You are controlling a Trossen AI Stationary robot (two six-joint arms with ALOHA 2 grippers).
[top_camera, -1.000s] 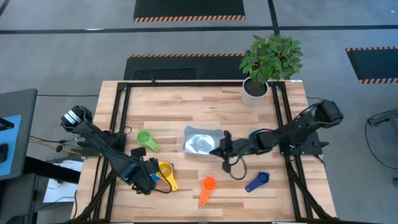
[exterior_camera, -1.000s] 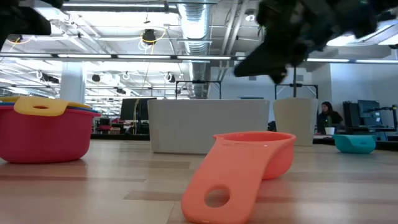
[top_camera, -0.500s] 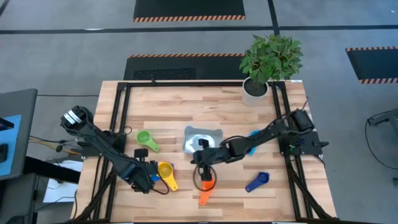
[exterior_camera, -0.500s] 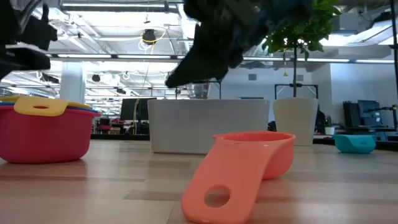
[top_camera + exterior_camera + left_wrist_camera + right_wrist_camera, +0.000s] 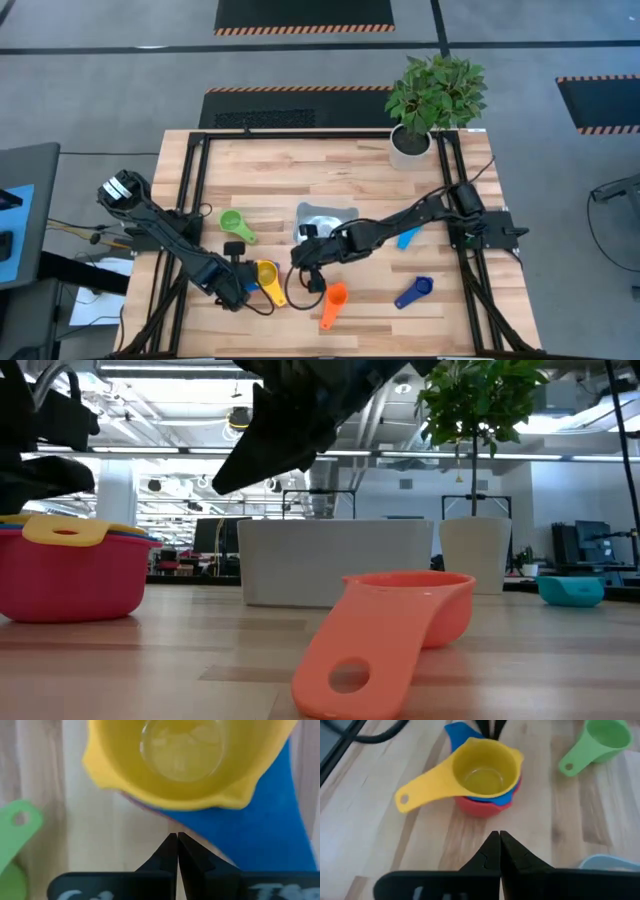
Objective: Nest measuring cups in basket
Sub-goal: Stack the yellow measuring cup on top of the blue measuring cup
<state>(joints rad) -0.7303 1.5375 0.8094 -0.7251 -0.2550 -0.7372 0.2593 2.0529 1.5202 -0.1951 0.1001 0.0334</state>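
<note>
The right gripper [image 5: 300, 254], fingers pressed together on nothing, hangs above the table between the silvery basket [image 5: 325, 222] and a nested stack of yellow cup [image 5: 482, 769] over blue over red cup [image 5: 70, 575]; the left gripper [image 5: 177, 851], likewise clenched empty, sits just beside that stack. The green cup [image 5: 233, 224], orange cup [image 5: 333, 298], dark blue cup [image 5: 415, 291] and light blue cup [image 5: 407, 239] lie loose on the wood; the basket seems to hold no cup, though the arm hides part of it.

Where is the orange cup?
In the high view the orange cup lies alone near the table's front edge, between the yellow cup's stack and the dark blue cup.
</note>
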